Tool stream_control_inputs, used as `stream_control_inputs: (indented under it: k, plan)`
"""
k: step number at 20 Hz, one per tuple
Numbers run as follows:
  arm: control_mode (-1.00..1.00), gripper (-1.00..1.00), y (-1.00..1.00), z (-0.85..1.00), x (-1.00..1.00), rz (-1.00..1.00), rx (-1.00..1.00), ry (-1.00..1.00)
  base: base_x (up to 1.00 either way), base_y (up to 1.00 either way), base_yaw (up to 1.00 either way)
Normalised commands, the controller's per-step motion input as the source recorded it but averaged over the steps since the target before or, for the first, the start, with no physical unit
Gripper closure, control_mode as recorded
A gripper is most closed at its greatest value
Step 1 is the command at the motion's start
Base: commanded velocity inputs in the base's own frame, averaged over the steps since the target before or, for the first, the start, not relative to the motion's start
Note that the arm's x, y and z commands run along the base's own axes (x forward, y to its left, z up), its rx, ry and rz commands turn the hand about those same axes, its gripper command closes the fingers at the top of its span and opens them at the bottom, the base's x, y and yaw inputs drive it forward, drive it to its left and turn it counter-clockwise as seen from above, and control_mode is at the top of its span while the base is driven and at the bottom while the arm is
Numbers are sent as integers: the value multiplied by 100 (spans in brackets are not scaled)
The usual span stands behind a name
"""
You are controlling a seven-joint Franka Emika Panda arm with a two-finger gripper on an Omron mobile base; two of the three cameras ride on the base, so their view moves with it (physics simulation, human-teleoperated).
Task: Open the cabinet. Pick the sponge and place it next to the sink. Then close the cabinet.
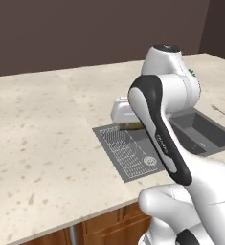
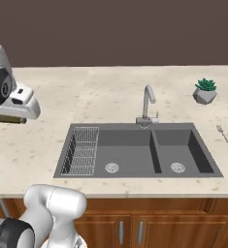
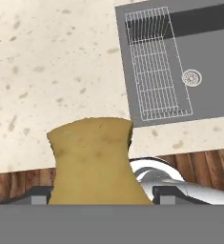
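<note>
Sponge (image 3: 94, 162) nearest lens, gripper (image 3: 96, 199) pinching it across width, hanging over worktop (image 3: 46, 71) left of sink (image 3: 204, 47). Looking light, soft, squashing at waist; mid-body grip suiting.

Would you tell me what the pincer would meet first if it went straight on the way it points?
Probably the bare counter just left of the sink; the pincer, holding the sponge, points down at it.

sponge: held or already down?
Held. The sponge sits between the gripper fingers, above the counter left of the sink.
</note>
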Motion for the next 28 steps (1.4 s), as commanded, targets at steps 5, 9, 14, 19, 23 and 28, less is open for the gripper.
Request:
stream_control_inputs:
  k: [5, 9, 14, 19, 23, 28]
  plan:
    - [-100, 100, -1, -52, 15, 2, 0, 11, 0, 0, 0]
    - [-100, 100, -5, -88, 15, 0, 0, -1, 0, 0, 0]
    - [-100, 100, 0, -87, 22, 0, 0, -5, 0, 0, 0]
    - [-100, 100, 16, -57, 27, -2, 0, -5, 0, 0, 0]
    - [-100, 100, 40, -5, 39, -8, 0, 0, 0, 0, 0]
    - [-100, 100, 46, -11, 57, -11, 0, 0, 0, 0, 0]
